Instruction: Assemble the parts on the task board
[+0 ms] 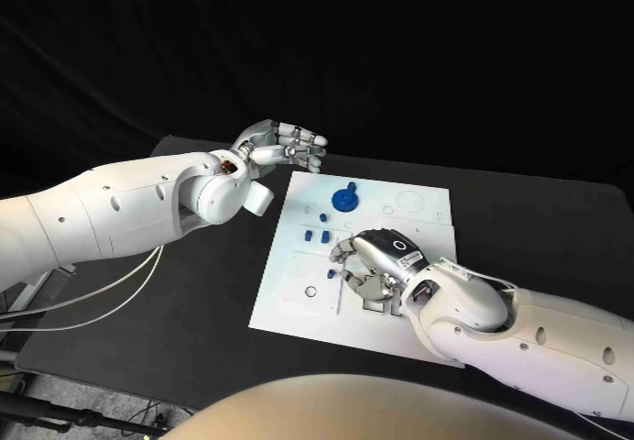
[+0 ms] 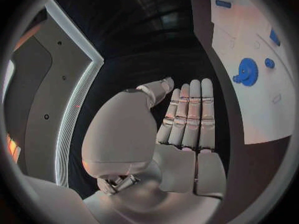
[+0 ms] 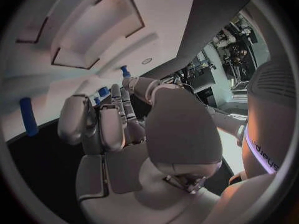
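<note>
The white task board (image 1: 293, 295) lies in the middle of the black table. A blue gear (image 1: 344, 199) sits near the board's far edge and shows again as the gear (image 2: 247, 71) in the left wrist view. Several small blue pegs (image 1: 314, 236) stand on the board's left half, and one more peg (image 1: 331, 273) is beside my right hand (image 1: 376, 260). That hand hovers low over the board's middle, fingers bent and apart, with nothing visible between them. A blue peg (image 3: 28, 116) lies just off its thumb. My left hand (image 1: 283, 145) hangs off the board's far left corner, fingers (image 2: 190, 114) straight and empty.
Rectangular recesses (image 3: 93, 30) and round holes (image 1: 310, 292) mark the board around my right hand. Bare black table (image 1: 555, 229) stretches to the right of the board and also to its left. Loose white cables (image 1: 92, 302) trail under my left arm.
</note>
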